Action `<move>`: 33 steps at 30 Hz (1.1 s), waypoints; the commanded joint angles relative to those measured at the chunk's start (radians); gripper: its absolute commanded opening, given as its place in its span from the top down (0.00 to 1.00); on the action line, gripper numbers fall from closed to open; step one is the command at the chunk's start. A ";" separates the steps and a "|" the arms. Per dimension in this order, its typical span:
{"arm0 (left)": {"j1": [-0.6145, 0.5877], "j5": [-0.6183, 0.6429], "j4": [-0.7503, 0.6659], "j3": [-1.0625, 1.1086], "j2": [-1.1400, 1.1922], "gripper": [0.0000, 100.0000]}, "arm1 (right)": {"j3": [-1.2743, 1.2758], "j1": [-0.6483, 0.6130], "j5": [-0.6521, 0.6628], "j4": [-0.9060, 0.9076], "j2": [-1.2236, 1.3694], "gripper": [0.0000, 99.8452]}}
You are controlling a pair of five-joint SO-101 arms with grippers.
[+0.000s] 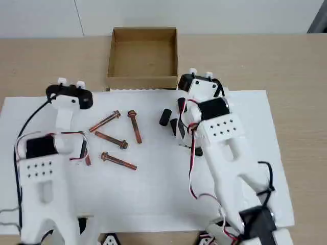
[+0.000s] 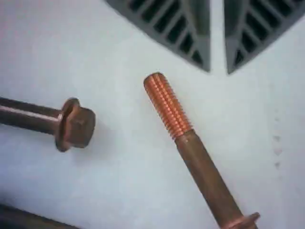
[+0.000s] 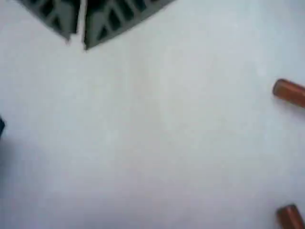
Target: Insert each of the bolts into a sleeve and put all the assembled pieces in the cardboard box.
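Several copper bolts lie loose on the white sheet (image 1: pixel 153 194): one (image 1: pixel 104 121), another (image 1: pixel 135 126), a third (image 1: pixel 111 140) and more below. Black sleeves (image 1: pixel 165 117) lie beside the right arm. The cardboard box (image 1: pixel 144 56) stands open at the far edge with nothing visible inside. My left gripper (image 2: pixel 218 71) hangs shut just above the sheet, near the threaded tip of a bolt (image 2: pixel 190 148); a second bolt's head (image 2: pixel 76 125) is beside it. My right gripper (image 3: pixel 76 43) is shut over bare sheet, with two bolt ends (image 3: pixel 288 91) farther off.
The wooden table (image 1: pixel 296 66) surrounds the sheet. The left arm (image 1: pixel 41 163) covers the sheet's left side and the right arm (image 1: pixel 225 148) its right. A dark shape (image 3: pixel 1 126) sits at the edge of the right wrist view.
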 commanded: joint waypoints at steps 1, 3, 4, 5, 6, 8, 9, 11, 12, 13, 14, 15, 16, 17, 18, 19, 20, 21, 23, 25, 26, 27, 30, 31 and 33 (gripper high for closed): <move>-0.014 -0.006 -0.014 -0.065 0.055 0.91 | -0.078 -0.010 -0.005 0.008 0.036 0.89; -0.014 -0.006 -0.026 -0.064 0.060 0.91 | -0.095 -0.010 -0.005 0.008 0.061 0.85; -0.014 -0.006 -0.035 -0.061 0.060 0.91 | -0.098 -0.007 -0.005 0.008 0.070 0.86; -0.014 -0.006 -0.038 -0.059 0.064 0.91 | -0.098 -0.007 -0.005 0.008 0.077 0.86; -0.012 -0.006 -0.041 -0.059 0.066 0.91 | -0.098 -0.005 -0.005 0.008 0.087 0.86; -0.011 -0.006 -0.043 -0.058 0.066 0.91 | -0.098 -0.004 -0.005 0.008 0.107 0.87; -0.011 -0.006 -0.049 -0.058 0.066 0.91 | -0.098 -0.002 -0.005 0.005 0.117 0.87; -0.011 -0.006 -0.057 -0.058 0.068 0.91 | -0.100 0.013 -0.003 -0.002 0.142 0.86; -0.011 -0.008 -0.061 -0.058 0.068 0.91 | -0.101 0.024 -0.003 -0.002 0.154 0.86; -0.011 -0.008 -0.063 -0.058 0.068 0.91 | -0.101 0.036 -0.002 -0.002 0.166 0.86; -0.011 -0.008 -0.063 -0.058 0.068 0.91 | -0.101 0.048 -0.002 -0.002 0.180 0.86; -0.011 -0.008 -0.063 -0.058 0.068 0.91 | -0.101 0.059 -0.002 -0.002 0.194 0.86; -0.011 -0.008 -0.063 -0.058 0.068 0.91 | -0.101 0.070 0.002 -0.002 0.208 0.86; -0.011 -0.008 -0.061 -0.058 0.068 0.91 | -0.101 0.077 0.012 -0.002 0.220 0.86; -0.011 -0.008 -0.061 -0.058 0.068 0.91 | -0.101 0.082 0.026 -0.002 0.231 0.86; -0.011 -0.008 -0.060 -0.058 0.068 0.91 | -0.101 0.087 0.034 -0.004 0.242 0.86; -0.011 -0.008 -0.060 -0.058 0.068 0.91 | -0.101 0.090 0.038 -0.013 0.251 0.86; -0.011 -0.008 -0.058 -0.058 0.068 0.91 | -0.101 0.091 0.040 -0.024 0.259 0.86; -0.009 -0.008 -0.058 -0.058 0.068 0.91 | -0.101 0.091 0.041 -0.044 0.271 0.86; -0.008 -0.008 -0.058 -0.058 0.068 0.91 | -0.101 0.088 0.046 -0.064 0.282 0.86; -0.008 -0.008 -0.058 -0.058 0.068 0.91 | -0.101 0.087 0.058 -0.074 0.289 0.86; -0.008 -0.008 -0.058 -0.058 0.068 0.91 | -0.101 0.088 0.072 -0.082 0.297 0.86; -0.008 -0.008 -0.058 -0.058 0.068 0.91 | -0.101 0.091 0.086 -0.110 0.321 0.86; -0.008 -0.008 -0.058 -0.058 0.068 0.91 | -0.101 0.091 0.086 -0.116 0.331 0.86; -0.008 -0.008 -0.058 -0.058 0.068 0.91 | -0.101 0.091 0.100 -0.134 0.348 0.86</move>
